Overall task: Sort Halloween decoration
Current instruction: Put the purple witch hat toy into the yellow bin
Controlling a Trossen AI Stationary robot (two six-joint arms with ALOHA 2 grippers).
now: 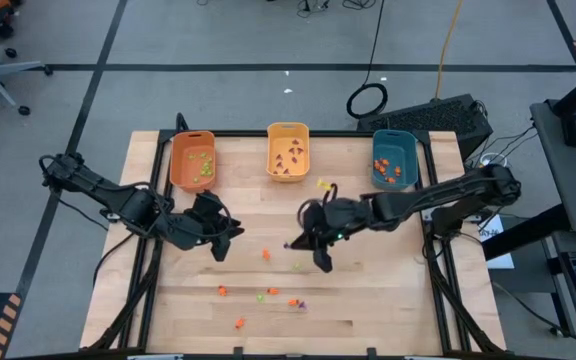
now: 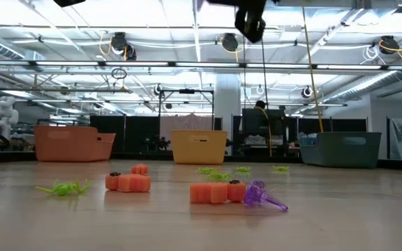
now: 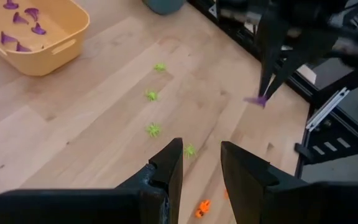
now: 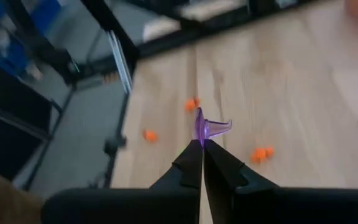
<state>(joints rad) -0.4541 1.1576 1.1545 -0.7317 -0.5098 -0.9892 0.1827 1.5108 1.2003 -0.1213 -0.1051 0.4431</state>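
Wooden tabletop (image 1: 368, 300) is seen from above, with three bins lined along its far edge: an orange bin (image 1: 192, 160) holding light green trinkets, a yellow bin (image 1: 288, 151) holding purple ones, and a teal bin (image 1: 395, 159) holding orange ones. The left gripper (image 1: 226, 238) is poised over the left-centre of the table, and the right gripper (image 1: 296, 243) is held near the middle. Loose decorations, among them an orange trinket (image 1: 265, 256), are scattered on the near half of the board.

At table height, an orange piece (image 2: 128, 181) is shown near a green spider (image 2: 65, 187), and a purple trinket (image 2: 262, 196) is laid touching a second orange piece (image 2: 217, 192); the three bins are lined up behind them.

From the left wrist, the left gripper's fingers (image 3: 166, 171) are seen parted with nothing between them, above green spiders (image 3: 153, 129) on the wood. The yellow bin (image 3: 55, 53) with purple pieces is visible, and the other arm's gripper is seen farther off pinching a purple piece (image 3: 255, 99).

From the right wrist, the right gripper (image 4: 201, 148) is shown pressed together on a purple witch-hat trinket (image 4: 207, 129), lifted clear of the table, with orange bits (image 4: 261, 152) lying below
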